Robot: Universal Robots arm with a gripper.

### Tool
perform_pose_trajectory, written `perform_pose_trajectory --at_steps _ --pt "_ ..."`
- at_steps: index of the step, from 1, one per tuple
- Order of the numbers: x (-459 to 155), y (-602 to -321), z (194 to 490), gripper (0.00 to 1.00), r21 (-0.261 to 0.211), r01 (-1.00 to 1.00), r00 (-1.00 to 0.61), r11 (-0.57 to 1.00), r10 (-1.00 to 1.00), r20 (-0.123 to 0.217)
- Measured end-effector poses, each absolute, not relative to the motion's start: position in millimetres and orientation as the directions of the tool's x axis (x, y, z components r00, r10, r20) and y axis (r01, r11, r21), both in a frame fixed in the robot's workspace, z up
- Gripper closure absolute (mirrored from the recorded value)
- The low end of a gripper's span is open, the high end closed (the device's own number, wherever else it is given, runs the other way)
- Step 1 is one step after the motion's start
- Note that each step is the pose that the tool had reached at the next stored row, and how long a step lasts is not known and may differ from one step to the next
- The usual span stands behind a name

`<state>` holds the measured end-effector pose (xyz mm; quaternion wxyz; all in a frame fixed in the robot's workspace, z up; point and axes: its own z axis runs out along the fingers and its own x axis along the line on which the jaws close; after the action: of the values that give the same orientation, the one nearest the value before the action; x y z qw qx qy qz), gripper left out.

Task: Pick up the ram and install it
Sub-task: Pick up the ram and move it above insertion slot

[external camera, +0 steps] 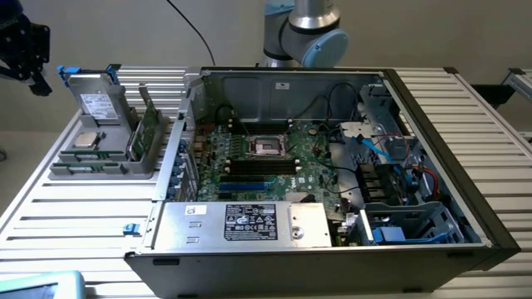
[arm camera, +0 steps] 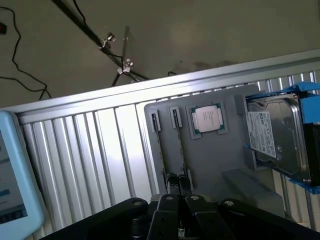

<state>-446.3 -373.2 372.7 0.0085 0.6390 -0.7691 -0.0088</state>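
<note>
The ram (external camera: 147, 132) is a slim green stick standing on edge in a grey holder tray (external camera: 99, 169) on the exterior view's left, with a second green stick close beside it. In the wrist view both sticks appear edge-on as thin strips (arm camera: 160, 145) in the tray (arm camera: 215, 165). My black gripper (external camera: 39, 86) hangs high at the exterior view's far left, well clear of the tray. Its fingertips (arm camera: 173, 183) are pressed together with nothing between them. The motherboard's black memory slots (external camera: 261, 166) lie in the open computer case (external camera: 449, 156).
In the tray a grey drive box (external camera: 99, 103) in a blue bracket stands beside the sticks, and a square silver processor (arm camera: 207, 120) lies flat. A power supply (external camera: 249, 223) and loose cables (external camera: 378, 149) crowd the case. A light blue device (arm camera: 12, 185) sits on the ribbed table (external camera: 75, 218).
</note>
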Motion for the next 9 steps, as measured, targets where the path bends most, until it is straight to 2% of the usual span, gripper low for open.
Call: perform_pose_trajectory --at_steps 9 --pt "-446.3 -373.1 372.7 0.89 0.024 -0.983 -0.182 0.182 -0.983 0.002"
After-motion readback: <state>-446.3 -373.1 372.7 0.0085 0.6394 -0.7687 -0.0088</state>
